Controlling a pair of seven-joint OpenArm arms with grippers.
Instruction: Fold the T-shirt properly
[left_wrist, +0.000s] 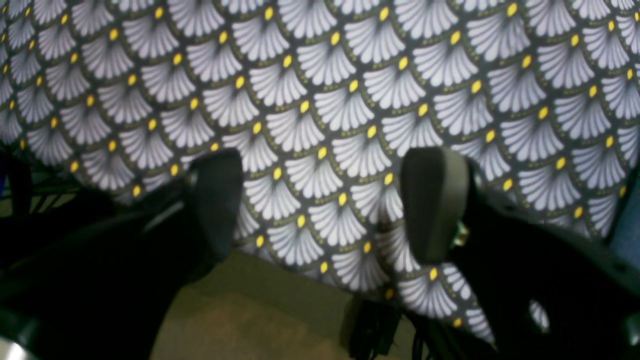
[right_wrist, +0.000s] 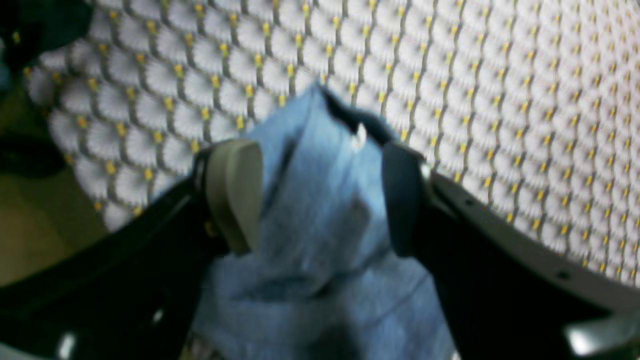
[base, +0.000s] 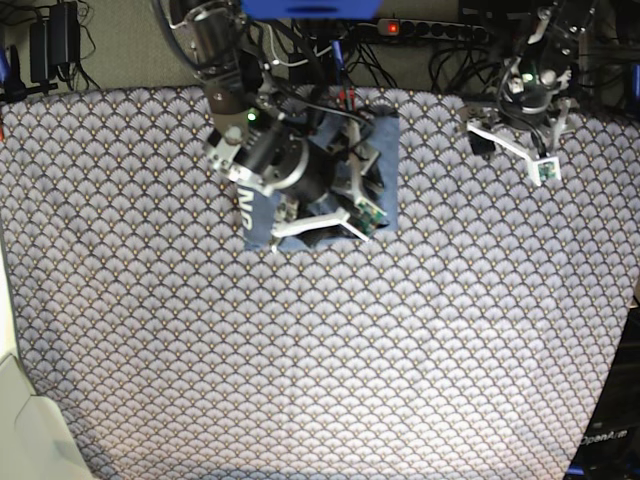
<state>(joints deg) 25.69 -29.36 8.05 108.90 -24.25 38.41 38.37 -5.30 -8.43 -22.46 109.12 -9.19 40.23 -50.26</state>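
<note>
**Right arm over the folded shirt, left arm parked clear**

Left wrist view: the left gripper (left_wrist: 320, 205) stands wide open and holds nothing. Only the scallop-patterned tablecloth (left_wrist: 350, 90) lies between its pads, and the cloth's edge falls away toward 6 o'clock, so this arm sits close to the table's border.

Right wrist view: the right gripper (right_wrist: 320, 195) has its jaws spread, with a raised ridge of the T-shirt (right_wrist: 325, 210) between the fingers; the picture is blurred, and neither pad clearly presses the cloth, so I judge it released rather than gripped. To finish the fold well, the arm should lift straight up without dragging the top layer.

Base view: the T-shirt (base: 385, 165) lies as a compact folded block at 12 o'clock on the cloth, mostly beneath the right arm. Open tablecloth stretches from 3 round to 9 o'clock, plenty of room to withdraw.
</note>
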